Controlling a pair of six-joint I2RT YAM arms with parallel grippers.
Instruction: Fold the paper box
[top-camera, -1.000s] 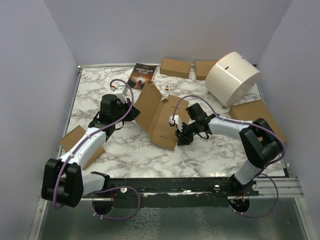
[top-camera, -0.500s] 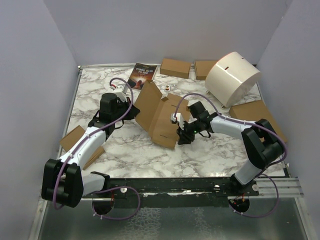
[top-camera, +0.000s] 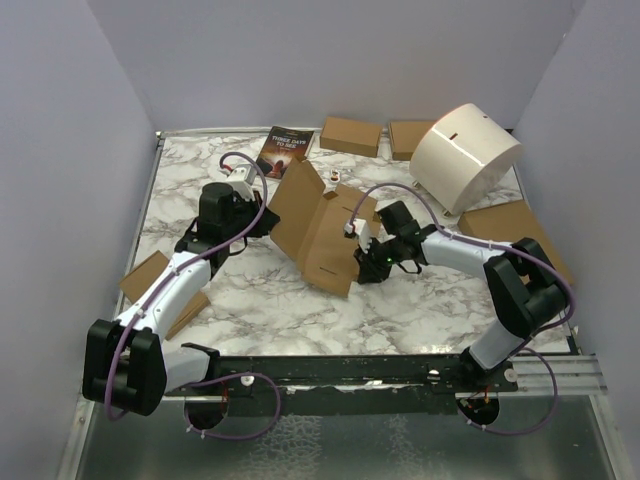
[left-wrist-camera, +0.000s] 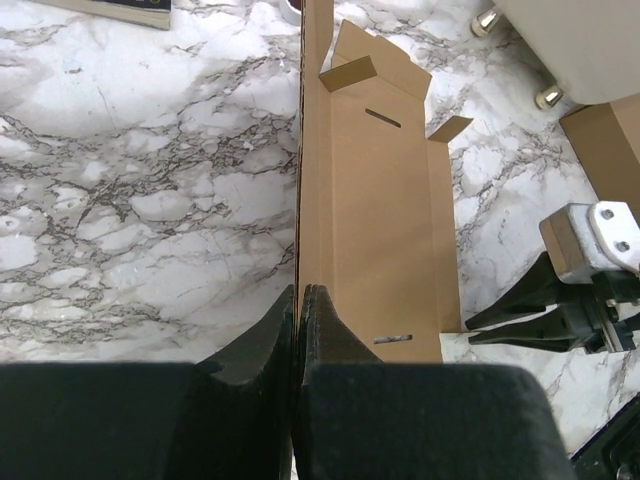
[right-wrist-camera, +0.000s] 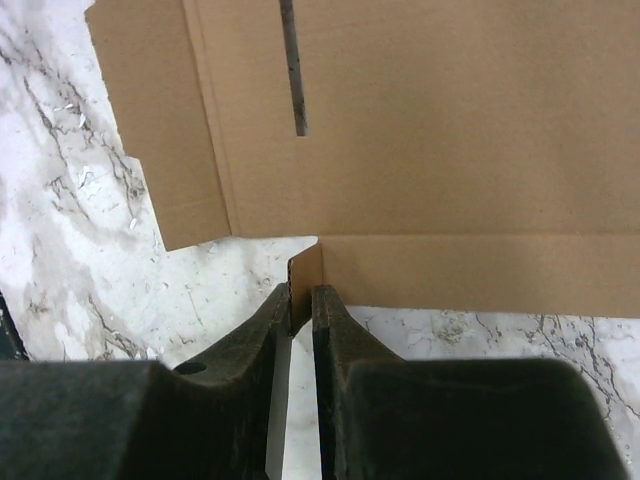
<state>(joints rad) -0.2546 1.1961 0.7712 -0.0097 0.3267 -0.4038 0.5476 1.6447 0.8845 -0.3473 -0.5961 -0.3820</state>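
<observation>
Top external view: the paper box (top-camera: 315, 225) lies partly opened in the middle of the marble table (top-camera: 250, 300), between the two arms, with its left panel tilted up.
Left side: the left gripper (left-wrist-camera: 300, 292) is clamped tight on the near edge of that raised panel, and the cardboard runs edge-on away from between its fingers.
Right side: the right gripper (right-wrist-camera: 302, 292) has its fingers almost together, pinching a small tab at a corner of the box's lower flap.
Left wrist view: a flat panel with two narrow slots lies right of the upright one, with short flaps raised at its far end.
Right wrist view: a wide brown panel with one dark slot fills the top, with marble below.
Far edge: a book (top-camera: 284, 150), two small brown boxes (top-camera: 350, 135) and a white drum (top-camera: 465, 155) standing on short metal feet.
Right edge: a flat cardboard sheet (top-camera: 515, 228) lies beside the right arm.
Left edge: a cardboard piece (top-camera: 147, 277) lies partly under the left arm.
</observation>
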